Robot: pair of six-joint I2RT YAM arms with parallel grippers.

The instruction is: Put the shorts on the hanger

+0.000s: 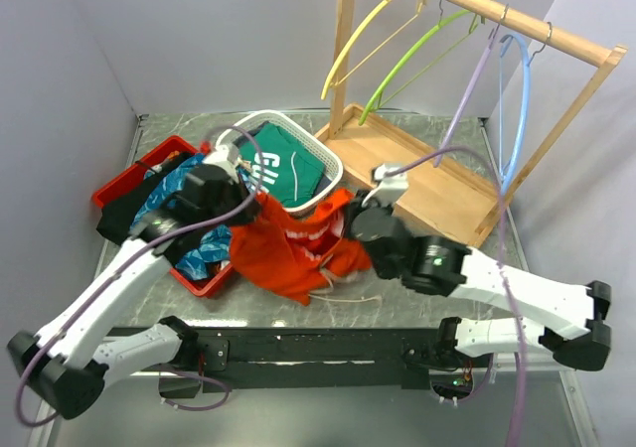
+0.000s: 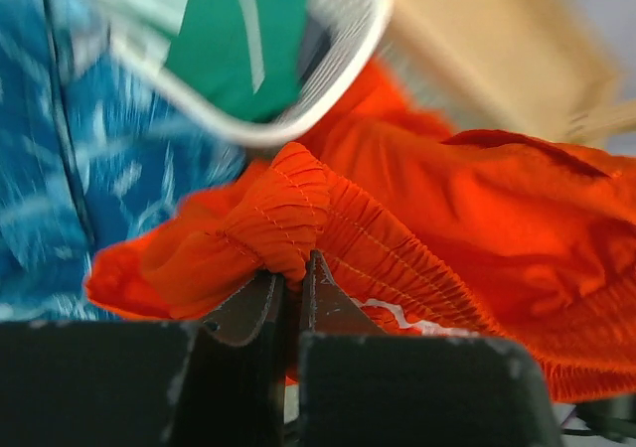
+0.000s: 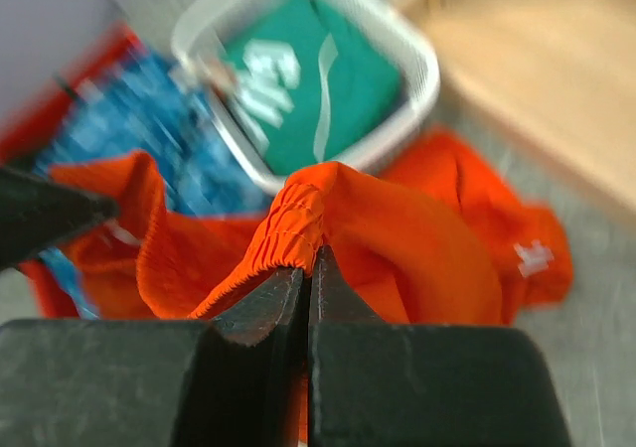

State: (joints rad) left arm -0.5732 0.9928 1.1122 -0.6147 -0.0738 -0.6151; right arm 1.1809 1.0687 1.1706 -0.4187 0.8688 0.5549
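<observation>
Left jaws are clenching a bunched fold of gathered waistband on the shorts (image 2: 447,219), with the fingers (image 2: 248,313) squeezing fabric between them. Right jaws are pinching another stretch of the same waistband, and those fingers (image 3: 263,303) are pressing nearly flat together on the cloth. The shorts are spanning between the two sets of jaws, and the rest of the fabric is sagging below them toward the counter (image 1: 159,129). The white drawstring (image 1: 343,293) is trailing onto the counter below the right jaws. Just past the left jaws, the blue patterned cloth (image 2: 60,149) is spilling out of the red bin (image 1: 139,174). Beyond both jaws, roughly between them, the white basket (image 1: 328,164) is sitting with the green garment (image 1: 288,174) inside it. Further out past the right jaws, the wooden rack (image 1: 437,184) is standing on the counter. The hanger (image 1: 363,35) is hanging from the rack's rail, well apart from both jaws and the shorts. The green hanger (image 1: 417,55), purple hanger (image 1: 467,99) and light blue hanger (image 1: 522,109) are hanging beside it along the rail.
</observation>
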